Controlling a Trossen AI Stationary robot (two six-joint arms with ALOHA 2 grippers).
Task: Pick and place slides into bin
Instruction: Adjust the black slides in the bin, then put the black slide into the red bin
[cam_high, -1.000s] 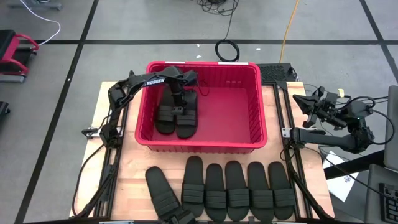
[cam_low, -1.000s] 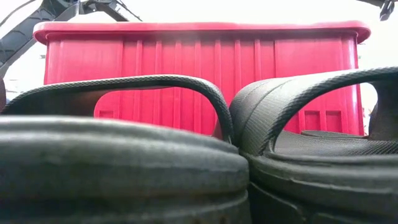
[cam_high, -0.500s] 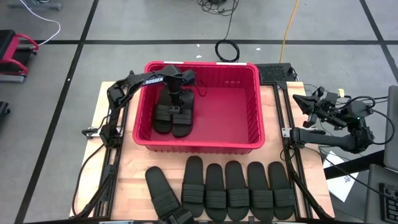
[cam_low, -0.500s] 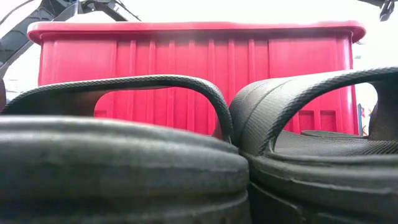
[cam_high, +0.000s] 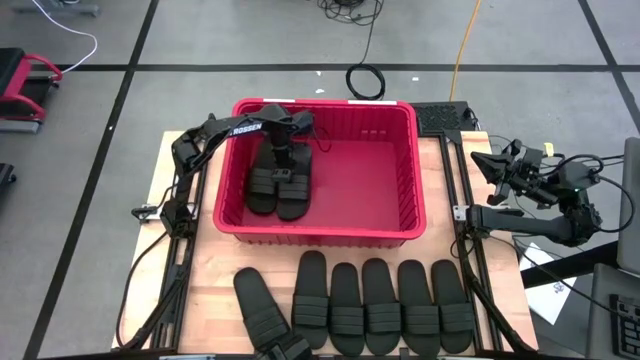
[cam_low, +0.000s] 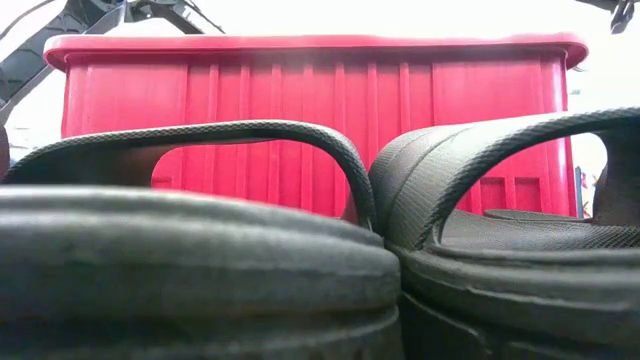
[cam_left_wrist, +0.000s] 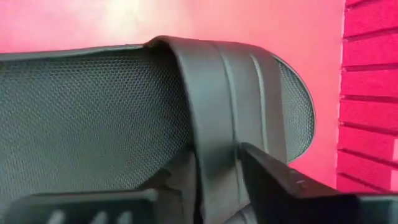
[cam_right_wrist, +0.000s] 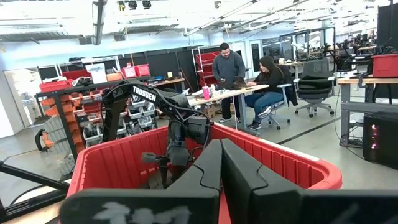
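Inside the bin, left gripper jaws opening around a slide's strap, beside another; six slides wait on the counter. Risk: strap snags, lifting out on retreat. Right gripper closed, parked off-counter.

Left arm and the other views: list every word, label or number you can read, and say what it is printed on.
"TROSSEN", white letters on the left arm's link, read in the right wrist view.
"ROSSEN", the same branding seen from above on the left arm over the bin; its first letter is hidden.
Bins and boxes on the room's shelves: too small to read.
Slides: no readable text.
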